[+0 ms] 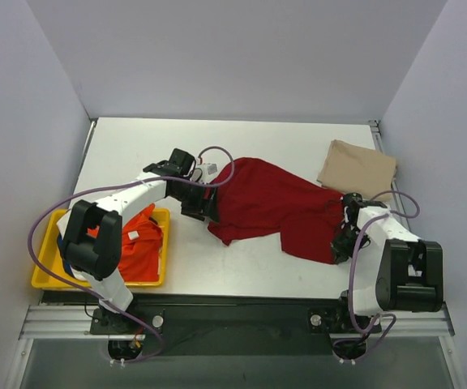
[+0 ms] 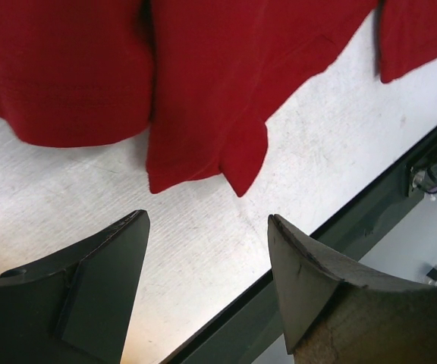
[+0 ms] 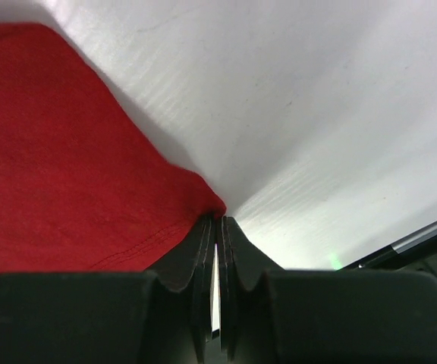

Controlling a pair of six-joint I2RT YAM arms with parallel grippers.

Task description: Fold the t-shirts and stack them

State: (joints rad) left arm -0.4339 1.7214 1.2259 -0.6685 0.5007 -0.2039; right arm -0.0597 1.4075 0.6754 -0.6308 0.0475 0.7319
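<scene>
Right wrist alone shows right jaws pinching dark red t-shirt (image 3: 67,152) edge.

The top camera sat high above the near edge of the surface (image 1: 250,146) and looked down on all of it. The left wrist camera sat low and close, looking past the left fingers (image 2: 101,280) toward the near edge. The right wrist camera sat lower still, right behind the right fingers (image 3: 196,258). All three views showed the dark red shirt (image 1: 274,203).
</scene>
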